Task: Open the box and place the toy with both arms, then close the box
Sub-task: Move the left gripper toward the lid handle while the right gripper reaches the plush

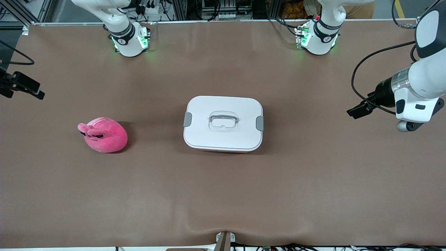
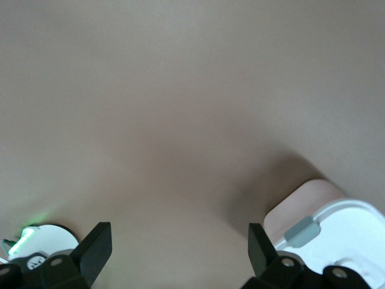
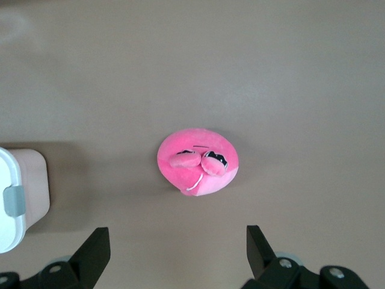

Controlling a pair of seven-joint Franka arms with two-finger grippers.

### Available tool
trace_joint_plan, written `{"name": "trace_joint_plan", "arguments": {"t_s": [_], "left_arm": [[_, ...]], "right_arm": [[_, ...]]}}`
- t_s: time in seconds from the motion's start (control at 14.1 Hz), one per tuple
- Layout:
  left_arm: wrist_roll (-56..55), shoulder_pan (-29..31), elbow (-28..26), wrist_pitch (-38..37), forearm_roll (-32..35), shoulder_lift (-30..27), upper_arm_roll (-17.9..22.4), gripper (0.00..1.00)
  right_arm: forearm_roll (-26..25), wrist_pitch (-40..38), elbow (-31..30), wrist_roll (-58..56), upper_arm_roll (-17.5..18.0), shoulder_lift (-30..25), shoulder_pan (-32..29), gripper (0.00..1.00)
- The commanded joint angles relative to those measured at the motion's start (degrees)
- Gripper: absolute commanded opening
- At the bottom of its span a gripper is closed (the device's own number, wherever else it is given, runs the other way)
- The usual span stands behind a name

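Brown table (image 1: pixel 223 195), closed box (image 1: pixel 223 122), pink toy (image 1: pixel 103 135), no legible writing

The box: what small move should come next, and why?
Probably bring the left gripper down to the grey clip at its end of the box. The lid is still on with both clips down, the toy lies on the table, and both grippers' jaws stand open and empty.
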Motion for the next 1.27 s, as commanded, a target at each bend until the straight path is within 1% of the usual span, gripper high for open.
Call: {"name": "trace_joint_plan", "arguments": {"t_s": [0.0, 0.07, 0.21, 0.42, 0.5, 0.71, 0.85, 0.99, 1.2], "left_arm": [[-5.69, -1.80, 0.95, 1.27, -0.79, 0.18, -0.01, 1.00], [-8.59, -2.59, 0.95, 1.62, -0.79, 0.53, -0.01, 1.00], [-14.04, -4.69, 0.95, 2.15, -0.61, 1.50, -0.01, 1.00], [-22.12, -7.07, 0.95, 4.17, -0.79, 2.46, -0.01, 1.00], [-24.85, -8.12, 0.95, 4.69, -0.87, 2.73, -0.01, 1.00], [-31.54, -10.50, 0.95, 6.19, -0.70, 3.52, -0.01, 1.00], [-35.05, -11.38, 0.95, 7.77, -0.87, 4.40, -0.01, 1.00], [-38.48, -13.39, 0.95, 9.87, -0.70, 5.19, -0.01, 1.00], [-44.98, -15.16, 0.95, 12.34, -0.87, 5.80, -0.01, 1.00]], "right_arm": [[-0.08, 0.77, 0.45, -0.45, 0.53, 2.67, 0.25, 1.00], [-0.08, 1.55, 0.54, -0.45, 0.53, 4.25, 0.86, 1.00], [0.27, 6.89, 0.81, -0.45, 0.62, 7.24, 1.83, 1.00], [0.36, 12.01, 0.72, -0.54, 0.62, 9.27, 2.27, 1.00], [0.19, 13.41, 0.81, -0.54, 0.62, 11.19, 2.62, 1.00], [-0.34, 20.35, 0.63, -0.54, 0.53, 14.54, 5.25, 1.00], [-0.26, 25.52, 0.72, -0.63, 0.53, 17.88, 5.44, 1.00], [0.01, 31.42, 0.63, -1.07, 0.62, 19.38, 5.44, 1.00], [-0.17, 33.37, 0.72, -1.07, 0.62, 21.58, 6.22, 1.00]]}}
